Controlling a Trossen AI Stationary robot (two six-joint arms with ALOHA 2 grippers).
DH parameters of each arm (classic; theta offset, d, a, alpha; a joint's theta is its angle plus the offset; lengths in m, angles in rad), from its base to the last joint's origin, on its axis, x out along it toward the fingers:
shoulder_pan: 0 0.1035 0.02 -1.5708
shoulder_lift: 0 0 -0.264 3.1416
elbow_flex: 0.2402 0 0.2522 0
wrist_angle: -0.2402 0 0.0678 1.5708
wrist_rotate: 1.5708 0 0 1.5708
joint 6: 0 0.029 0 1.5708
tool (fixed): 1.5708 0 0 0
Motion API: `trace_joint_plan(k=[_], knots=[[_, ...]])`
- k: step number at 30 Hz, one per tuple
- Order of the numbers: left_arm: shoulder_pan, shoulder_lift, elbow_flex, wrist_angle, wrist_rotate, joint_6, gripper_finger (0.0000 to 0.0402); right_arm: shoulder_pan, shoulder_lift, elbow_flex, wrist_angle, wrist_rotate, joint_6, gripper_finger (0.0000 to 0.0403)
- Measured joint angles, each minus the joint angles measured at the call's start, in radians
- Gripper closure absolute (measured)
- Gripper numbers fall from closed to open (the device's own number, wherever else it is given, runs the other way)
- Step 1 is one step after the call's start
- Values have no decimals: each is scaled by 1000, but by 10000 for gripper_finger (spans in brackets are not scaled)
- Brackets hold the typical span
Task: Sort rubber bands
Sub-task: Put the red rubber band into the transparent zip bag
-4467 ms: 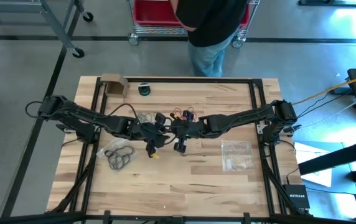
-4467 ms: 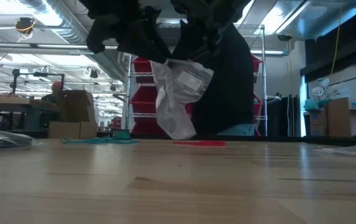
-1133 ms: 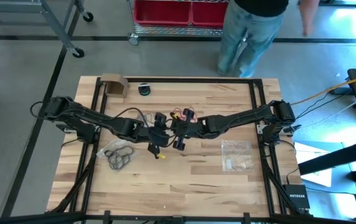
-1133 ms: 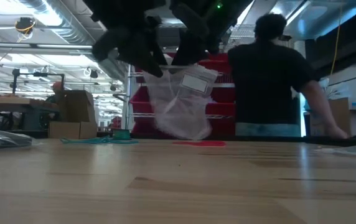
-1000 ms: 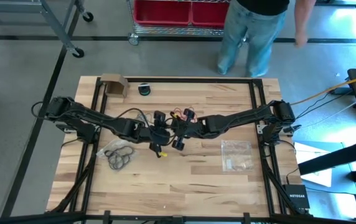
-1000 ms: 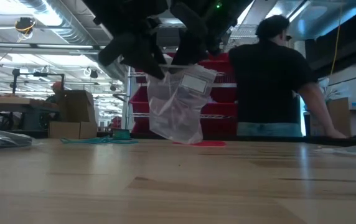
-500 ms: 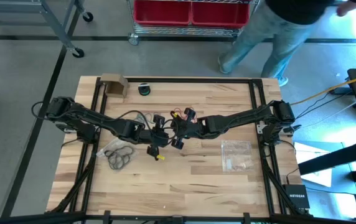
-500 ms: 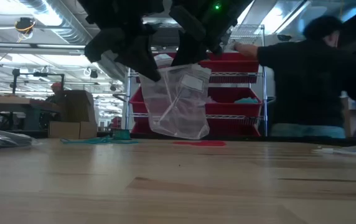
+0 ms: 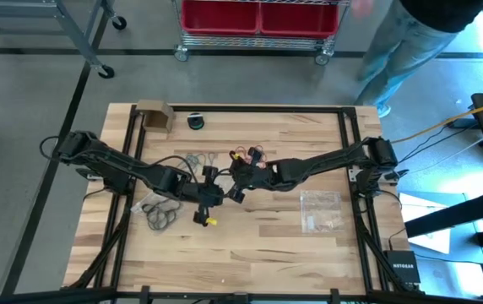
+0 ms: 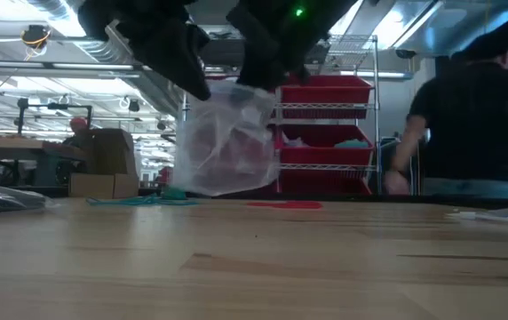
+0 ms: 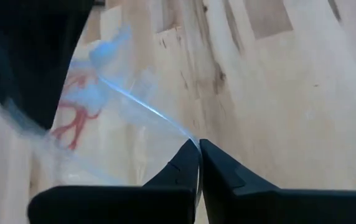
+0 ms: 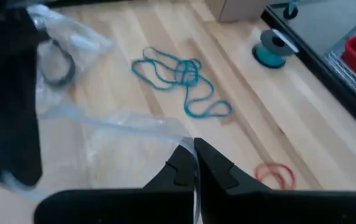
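A clear plastic zip bag (image 10: 227, 147) hangs above the table's middle between my two grippers. My left gripper (image 9: 214, 189) and my right gripper (image 9: 232, 183) are both shut on its top. Teal rubber bands (image 12: 178, 74) lie loose on the wood toward the far side, with red rubber bands (image 9: 246, 154) to their right. Black rubber bands (image 9: 164, 213) lie at the left by another clear bag. Red bands (image 11: 72, 118) show through the held bag; whether they are inside it I cannot tell. My left gripper pinches the bag's top edge (image 11: 187, 137) between its two fingertips. The film runs taut from there toward the other gripper, and the bag hangs below, clear of the table. My right gripper pinches the bag's top edge (image 12: 184, 138) between its two fingertips, on the side opposite the left gripper. The bag hangs below the fingers, lifted clear.
A second clear bag (image 9: 320, 211) lies flat at the right. A cardboard box (image 9: 153, 114) and a teal spool (image 9: 195, 121) stand at the far edge. A person (image 10: 476, 124) stands beyond the far right corner. The table's near half is bare wood.
My left gripper has gone toward the table's left and near edges, away from my right gripper. The bag's top is drawn out between them, and the bag hangs wider than before. The person behind the table has walked to the right.
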Motion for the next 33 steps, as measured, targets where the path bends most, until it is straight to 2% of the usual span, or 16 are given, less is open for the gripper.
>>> trace_joint_plan(k=[7,14,17,21,25,28,33], knots=[[23,0,-1,-32,-34,-62,398,-2,75,-1,77,-25,24,402],[31,0,-4,-185,-44,-193,397,-18,104,0,81,-42,61,402],[37,0,-5,-180,-31,-199,397,-36,105,0,72,-115,125,402],[36,0,-3,-163,-27,-148,397,-57,104,1,75,-147,141,402],[43,0,49,-178,4,-114,397,-89,74,1,67,-268,142,402],[59,0,85,-178,11,-129,397,-114,56,2,62,-355,74,402],[104,0,93,-182,29,-122,396,-181,53,2,33,-595,86,402]])
